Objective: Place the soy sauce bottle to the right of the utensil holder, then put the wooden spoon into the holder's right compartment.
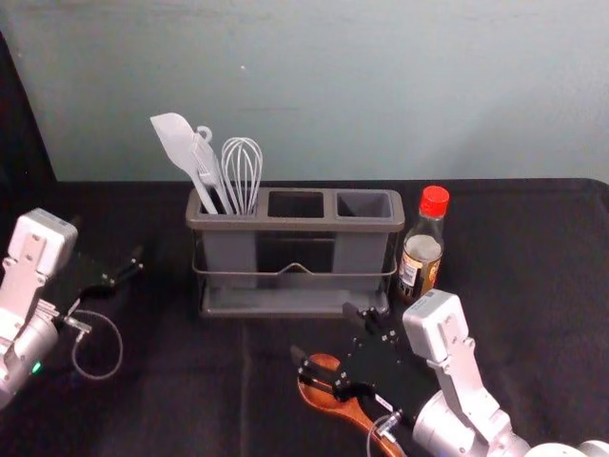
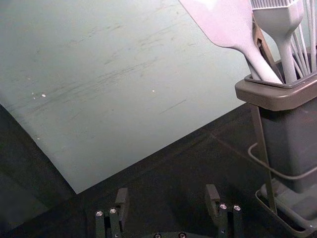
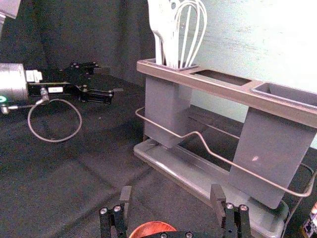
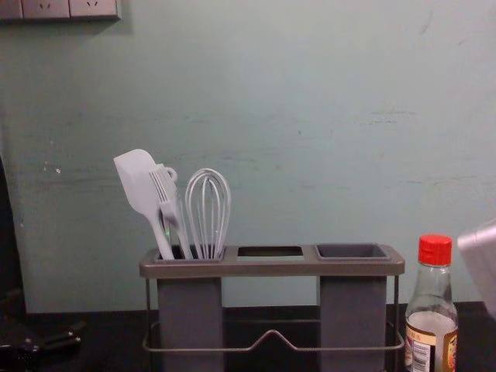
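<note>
Nearest the camera, toward the front of the black-covered bench [image 1: 533,267], the right tool [image 1: 324,333] reached over an orange-brown wooden spoon [image 1: 328,402], its fingers apart; whether they touched it could not be told. The silver-white right arm [image 1: 461,367] came in from the front right corner and stood in the way over the handle. The left tool [image 1: 107,244] hung by the left edge, its fingers parted too. Toward the back edge stood a grey-brown plastic utensil holder [image 1: 295,226] with three compartments and a wire rail, its left one carrying a pale grey spatula [image 4: 138,186], brush [image 4: 167,194] and whisk [image 4: 208,209]. Just right of the holder, a clear glass bottle [image 4: 432,314] bore a label with a barcode, its lettering too small to read. The bottle was upright, with a red cap; the spoon lay aslant, round bowl toward the holder.
</note>
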{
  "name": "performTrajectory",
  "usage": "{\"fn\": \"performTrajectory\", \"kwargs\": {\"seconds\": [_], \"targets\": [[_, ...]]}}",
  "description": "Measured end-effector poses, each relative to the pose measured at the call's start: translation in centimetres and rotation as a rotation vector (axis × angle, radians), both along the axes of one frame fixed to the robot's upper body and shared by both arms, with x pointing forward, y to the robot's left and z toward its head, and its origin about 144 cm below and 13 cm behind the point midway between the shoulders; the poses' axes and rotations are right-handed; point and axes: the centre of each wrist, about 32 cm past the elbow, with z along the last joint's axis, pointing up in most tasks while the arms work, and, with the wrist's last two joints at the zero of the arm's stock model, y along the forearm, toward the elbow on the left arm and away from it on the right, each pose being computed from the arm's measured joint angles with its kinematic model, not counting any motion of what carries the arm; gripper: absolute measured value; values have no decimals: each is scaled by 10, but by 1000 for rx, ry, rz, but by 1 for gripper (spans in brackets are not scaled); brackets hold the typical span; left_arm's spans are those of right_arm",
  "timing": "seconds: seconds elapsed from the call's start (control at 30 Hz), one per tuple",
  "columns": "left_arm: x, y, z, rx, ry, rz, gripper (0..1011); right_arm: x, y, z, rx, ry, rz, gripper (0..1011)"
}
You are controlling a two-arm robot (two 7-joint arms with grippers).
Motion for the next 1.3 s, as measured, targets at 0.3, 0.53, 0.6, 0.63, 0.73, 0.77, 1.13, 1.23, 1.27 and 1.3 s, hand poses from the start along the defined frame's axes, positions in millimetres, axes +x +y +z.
{"fn": "performTrajectory", "kwargs": {"seconds": [0.3,0.53,0.6,0.63,0.73,0.77,1.13,1.23,1.27,1.3], "targets": [[0,0,0,0,0,0,1011,1,0,1,-7,7,1,1003],[0,0,0,0,0,0,1011,5,2,24,-109,116,-35,1003],[0,0,0,0,0,0,1012,3,3,36,-147,159,-50,1003],[0,0,0,0,0,0,1011,2,3,41,-157,170,-52,1003],[0,0,0,0,0,0,1011,-2,5,54,-206,208,-57,1002],[0,0,0,0,0,0,1011,-4,6,61,-228,231,-52,1003],[0,0,0,0,0,0,1011,3,18,90,-335,400,-22,1003],[0,0,0,0,0,0,1011,9,21,93,-357,430,-21,1002],[0,0,0,0,0,0,1011,10,22,94,-360,434,-21,1003],[0,0,0,0,0,0,1012,11,23,94,-363,442,-19,1002]]}}
